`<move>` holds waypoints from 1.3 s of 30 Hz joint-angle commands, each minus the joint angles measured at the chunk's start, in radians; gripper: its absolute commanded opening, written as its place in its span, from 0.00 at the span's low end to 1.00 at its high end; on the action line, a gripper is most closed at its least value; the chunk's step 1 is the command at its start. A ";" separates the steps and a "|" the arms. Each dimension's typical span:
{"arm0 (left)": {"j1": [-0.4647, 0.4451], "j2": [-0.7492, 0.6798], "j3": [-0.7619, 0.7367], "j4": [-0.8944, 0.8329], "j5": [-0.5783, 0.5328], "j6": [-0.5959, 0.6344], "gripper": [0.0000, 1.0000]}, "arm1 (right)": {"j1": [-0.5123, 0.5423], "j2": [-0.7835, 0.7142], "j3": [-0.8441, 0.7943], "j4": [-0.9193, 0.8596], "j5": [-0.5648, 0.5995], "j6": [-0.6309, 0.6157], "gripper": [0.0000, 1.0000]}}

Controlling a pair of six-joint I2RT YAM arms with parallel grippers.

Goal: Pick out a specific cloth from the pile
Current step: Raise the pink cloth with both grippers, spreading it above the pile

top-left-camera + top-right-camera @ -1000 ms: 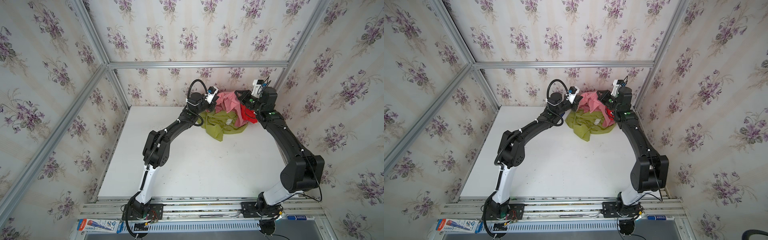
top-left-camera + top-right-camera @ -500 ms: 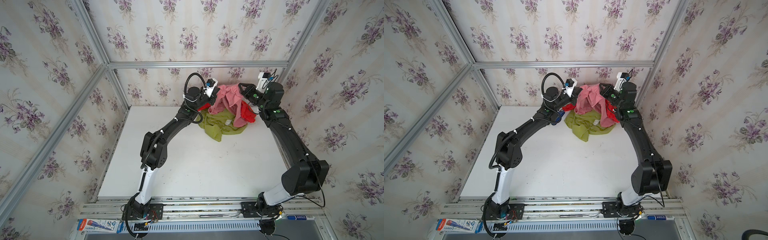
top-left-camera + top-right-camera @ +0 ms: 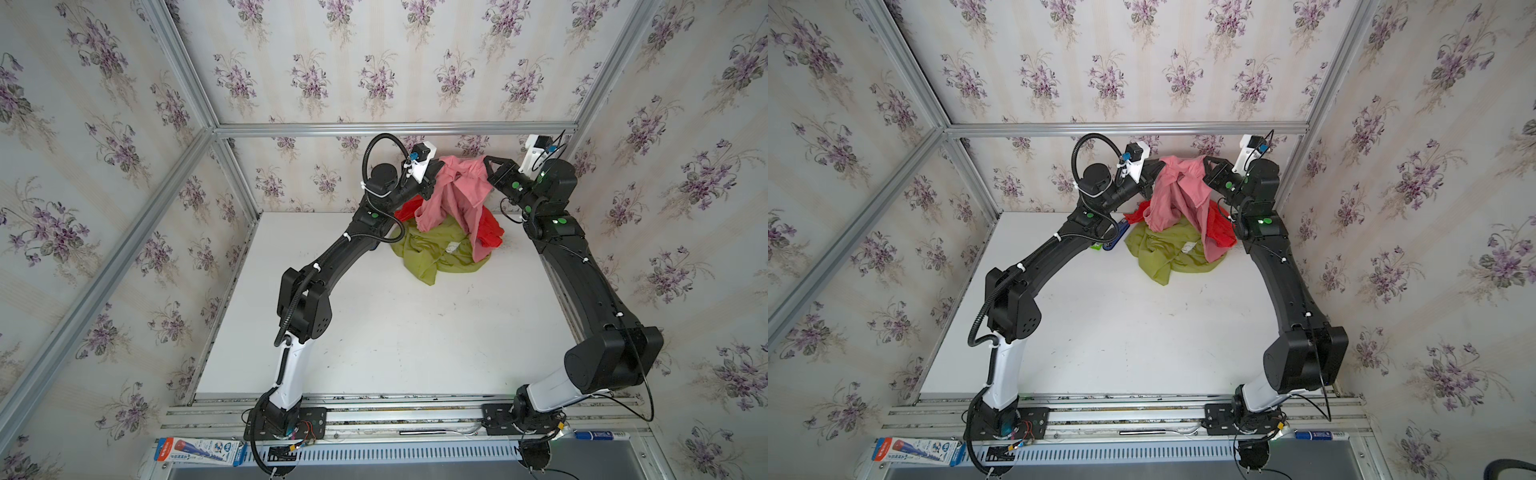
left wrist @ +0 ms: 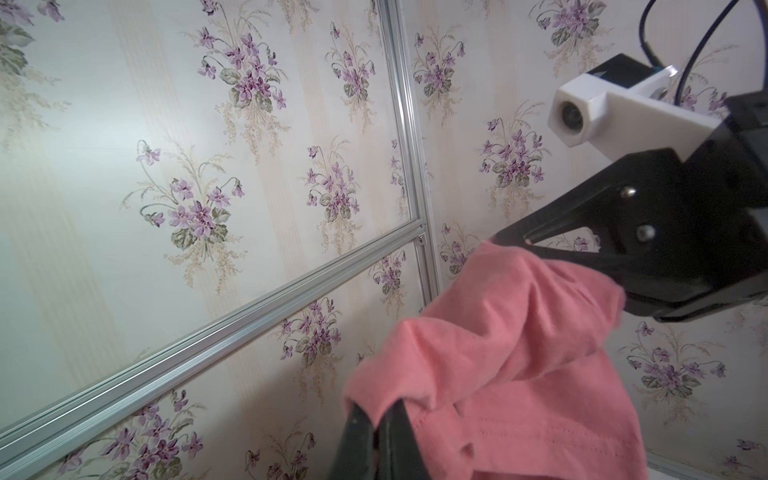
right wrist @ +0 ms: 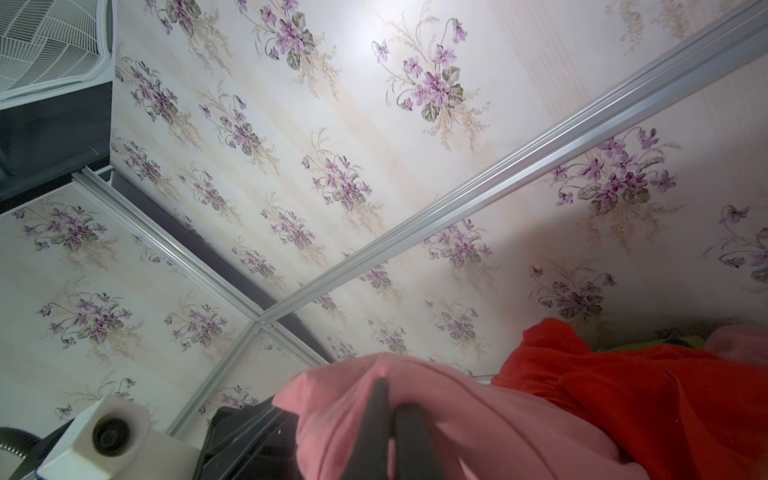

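The small blue object (image 3: 1118, 233) lies by the desk's (image 3: 395, 332) far edge, left of the heap and mostly hidden under the left arm. Next to the right and raised well above the desk is the left gripper (image 3: 437, 168), its jaws pressed together on an upper corner of the cloth (image 3: 457, 195). The left wrist view shows this closely: the two dark fingers (image 4: 359, 432) pinch a fold of the salmon-pink fabric (image 4: 498, 353) between them. The cloth hangs as a slack span between the two grippers, over the far edge of the desk and right of its middle. Its lower folds trail down onto the pile (image 3: 444, 249). In both top views the olive-green cloth (image 3: 1163, 257) lies spread flat on the desk under the hanging fabric, and the bright red cloth (image 3: 490, 232) is bunched behind it, showing to the left and right of the hanging fabric. At the right, level with its partner, the right gripper (image 3: 487, 161) is clamped on the cloth's other upper corner. The right wrist view shows pink fabric (image 5: 415, 415) squeezed between its closed fingers (image 5: 376, 415), with the red cloth (image 5: 623, 395) just beyond.
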 commanded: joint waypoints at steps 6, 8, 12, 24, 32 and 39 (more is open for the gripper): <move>-0.007 -0.034 0.022 0.110 0.012 -0.017 0.00 | 0.000 -0.024 0.026 0.067 0.037 -0.029 0.00; -0.010 -0.041 0.023 0.115 0.011 -0.022 0.00 | 0.001 -0.032 0.023 0.067 0.044 -0.037 0.00; -0.017 -0.051 0.027 0.125 0.015 -0.028 0.00 | 0.000 -0.046 0.015 0.083 0.053 -0.059 0.00; -0.046 -0.064 0.057 0.133 0.027 -0.048 0.00 | 0.000 -0.084 0.027 0.064 0.107 -0.120 0.00; -0.050 -0.084 0.066 0.138 0.026 -0.064 0.00 | 0.000 -0.101 0.029 0.075 0.112 -0.146 0.00; -0.052 -0.097 0.065 0.145 0.028 -0.091 0.00 | 0.000 -0.109 0.038 0.079 0.107 -0.171 0.00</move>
